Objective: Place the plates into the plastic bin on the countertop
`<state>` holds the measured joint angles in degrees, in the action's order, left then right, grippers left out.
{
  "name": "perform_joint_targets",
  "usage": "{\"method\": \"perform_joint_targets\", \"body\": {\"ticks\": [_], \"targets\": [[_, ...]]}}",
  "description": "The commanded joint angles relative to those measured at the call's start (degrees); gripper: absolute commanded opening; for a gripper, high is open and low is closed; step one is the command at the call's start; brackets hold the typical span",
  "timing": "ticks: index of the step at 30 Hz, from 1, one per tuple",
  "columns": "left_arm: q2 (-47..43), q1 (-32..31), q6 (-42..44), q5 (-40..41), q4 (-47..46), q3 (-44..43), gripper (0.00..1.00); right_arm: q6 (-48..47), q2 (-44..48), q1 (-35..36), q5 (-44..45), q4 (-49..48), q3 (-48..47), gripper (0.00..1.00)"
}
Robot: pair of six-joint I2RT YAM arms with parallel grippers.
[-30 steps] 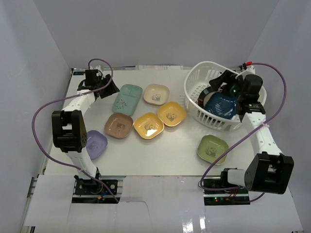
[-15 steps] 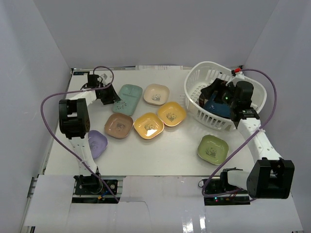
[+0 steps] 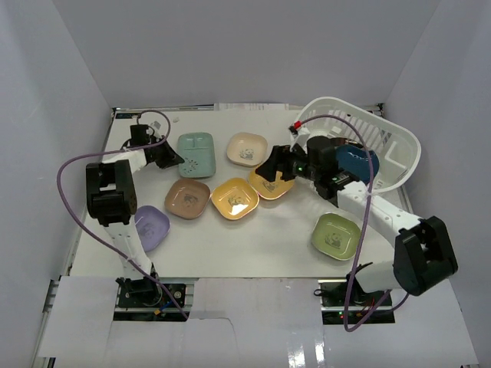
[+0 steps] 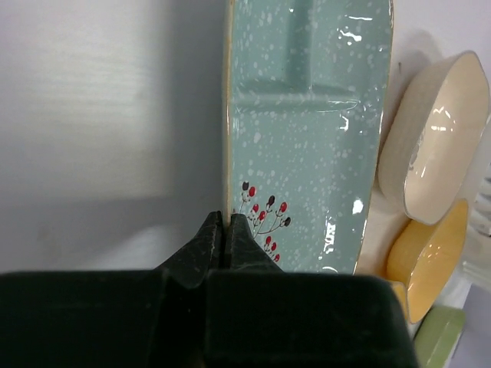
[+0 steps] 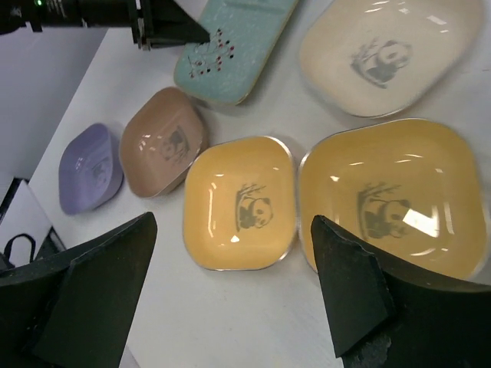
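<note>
On the white bench [image 3: 261, 238], at its far right corner, stands the white slotted plastic bin [image 3: 391, 153], partly masked by the right arm [image 3: 376, 211]; a dark blue plate [image 3: 359, 162] shows inside it. A dark brown plate also lies inside the bin. At far left-centre is the teal divided tray [image 4: 307, 138], with a beige plate [image 3: 247, 149] just beside it on the right. Nearer the arm bases, a brown plate [image 3: 187, 198], a yellow plate [image 3: 235, 197] and a second yellow plate [image 3: 268, 188] form a slanting row, each just beside the next. A green plate [image 3: 336, 234] sits well apart at near right, and a lavender plate [image 3: 149, 226] at near left, partly behind the left arm [image 3: 111, 195]. The left claw [image 4: 227, 230] is pinched tight on the teal divided tray's left rim; whether the tray is lifted off the bench cannot be told. The right claw [image 5: 232, 222] is spread wide and holds nothing, poised above the two yellow plates.
</note>
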<state>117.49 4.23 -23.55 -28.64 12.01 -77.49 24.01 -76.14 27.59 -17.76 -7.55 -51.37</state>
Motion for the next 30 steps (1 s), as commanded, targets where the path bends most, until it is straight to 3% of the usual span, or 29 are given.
{"method": "perform_joint_targets", "body": {"ticks": [1, 5, 14, 22, 25, 30], "targets": [[-11.39, 4.90, -8.59, 1.58, -5.22, 3.66, 0.00, 1.12, -3.48, 5.34, -0.96, -4.40, -5.12, 0.88], [-21.48, 4.65, -11.07, -2.11, -6.65, 7.34, 0.00, 3.58, -9.28, 8.53, -3.41, -6.51, -9.52, 0.99], [-37.85, -0.70, -12.13, -5.72, -8.84, 22.28, 0.00, 4.63, -19.30, 11.43, -0.79, -0.80, -23.41, 0.96], [-47.70, -3.44, -14.06, -7.92, -11.57, 30.20, 0.00, 6.75, -21.25, 12.75, 7.73, -0.88, -20.79, 1.00], [-50.08, -3.35, -14.59, -8.88, -13.50, 31.52, 0.00, 7.80, -21.59, 13.10, 6.86, -1.15, -19.47, 0.87], [-51.31, -5.63, -15.65, -10.47, -15.78, 33.11, 0.00, 9.65, -22.56, 14.50, 3.79, -3.17, -17.62, 0.82]]}}
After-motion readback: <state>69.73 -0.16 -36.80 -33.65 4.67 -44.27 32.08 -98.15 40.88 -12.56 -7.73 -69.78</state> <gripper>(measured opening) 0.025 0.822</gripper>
